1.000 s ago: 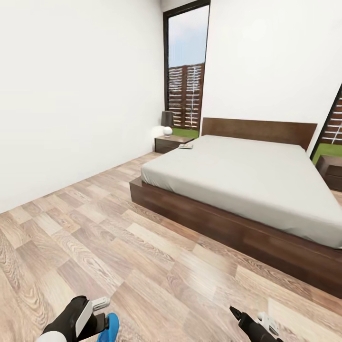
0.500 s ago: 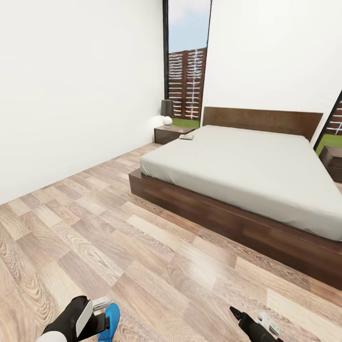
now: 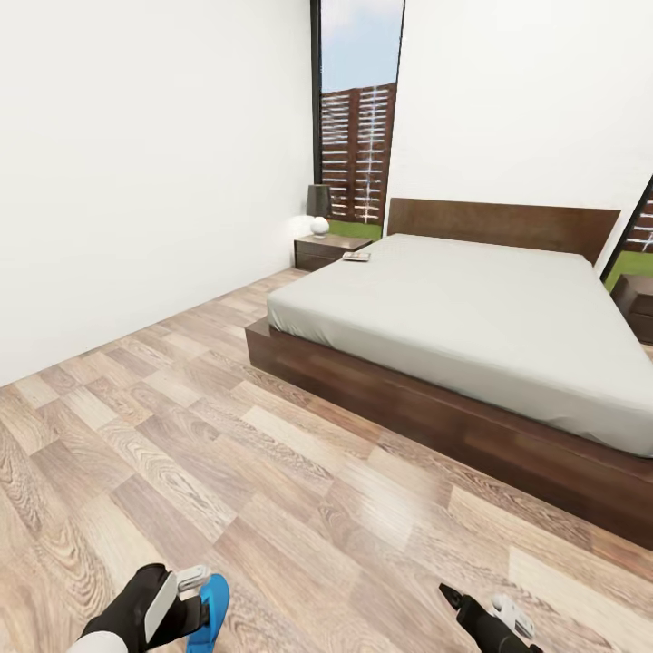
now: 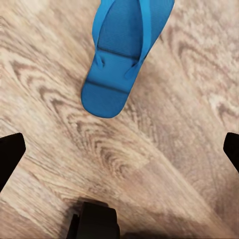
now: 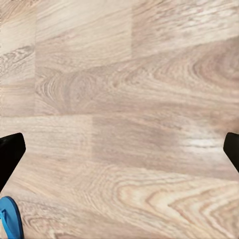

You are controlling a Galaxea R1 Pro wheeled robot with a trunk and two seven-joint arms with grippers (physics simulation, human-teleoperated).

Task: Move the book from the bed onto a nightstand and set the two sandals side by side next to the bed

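looking across the bedroom from the head camera, the bed sits ahead and to the right, dark wood frame and headboard, smooth grey cover. up at its far left corner, a small light-coloured book lies on the mattress edge, right beside the nightstand against the wall. whether the book overhangs the nightstand top is too small to tell. a little lamp with a dark shade and a round white base stands on that nightstand. a second nightstand peeks in at the right edge, on the bed's other side. tall window behind, slatted fence and grass outside.

down low now: the left gripper hangs at the bottom left, and a bright blue sandal lies on the plank floor just beside it. from the left wrist camera that sandal lies flat, strap side up, on the floor well beyond the fingers, which stand wide apart and hold nothing. so the left hand is released, empty.

right gripper at the bottom right, over bare planks. the right wrist camera has its dark fingertips spread to either edge, nothing between them, and a sliver of blue sandal showing at the corner.
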